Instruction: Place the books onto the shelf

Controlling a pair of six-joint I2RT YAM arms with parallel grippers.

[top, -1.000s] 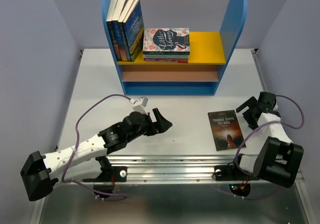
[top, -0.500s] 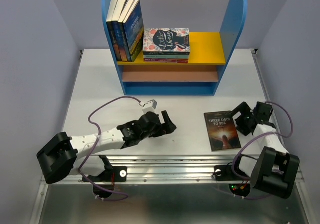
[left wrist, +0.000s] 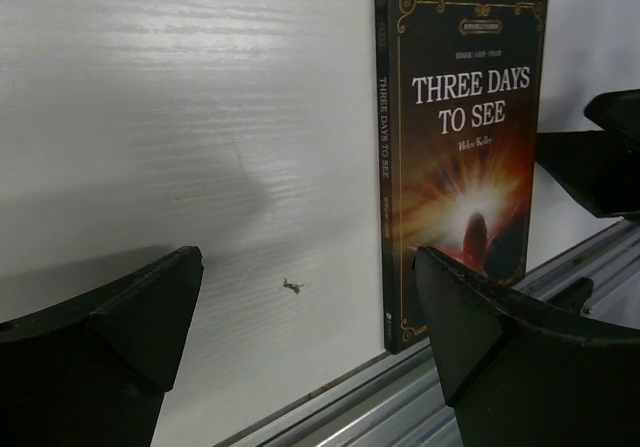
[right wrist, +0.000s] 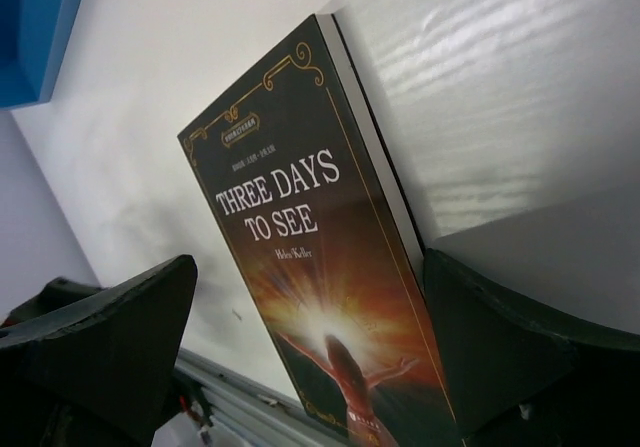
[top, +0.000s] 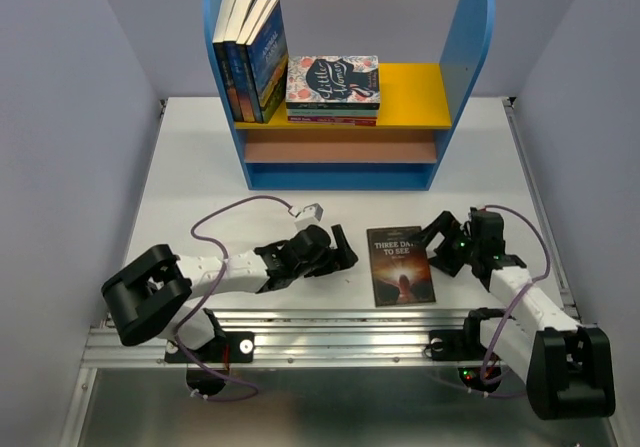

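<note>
- One book (top: 401, 265) lies flat on the table (top: 200, 167), cover up, near the front edge. You can read "Three Days to See" on it.
- Your left gripper (top: 346, 247) sits low over the table, just to the left of this book. Its jaws are spread wide and hold nothing.
- From the left wrist you see the book (left wrist: 460, 147) ahead and a bit to the right, with its spine on the left. Part of your own left gripper (left wrist: 305, 267) hides part of the book's bottom edge in that view.
- Your right gripper (top: 438, 245) sits just beside the right edge of the book. Its jaws are spread wide too, and nothing is in them.
- From the right wrist you see the book (right wrist: 290, 217) lying on the table in front of the right gripper (right wrist: 308, 267), its white page edge on the right. You cannot tell if the gripper touches the book.
- The book lies between your two grippers.
- The shelf (top: 470, 37) stands at the back of the table, well apart from the book. It has two tall blue sides, a yellow board (top: 410, 92) on top and a tan board (top: 340, 147) below.
- Four books (top: 250, 57) stand up on the yellow board, against the left blue side.
- A flowery stack (top: 333, 82) lies flat on the same board, right next to them.
</note>
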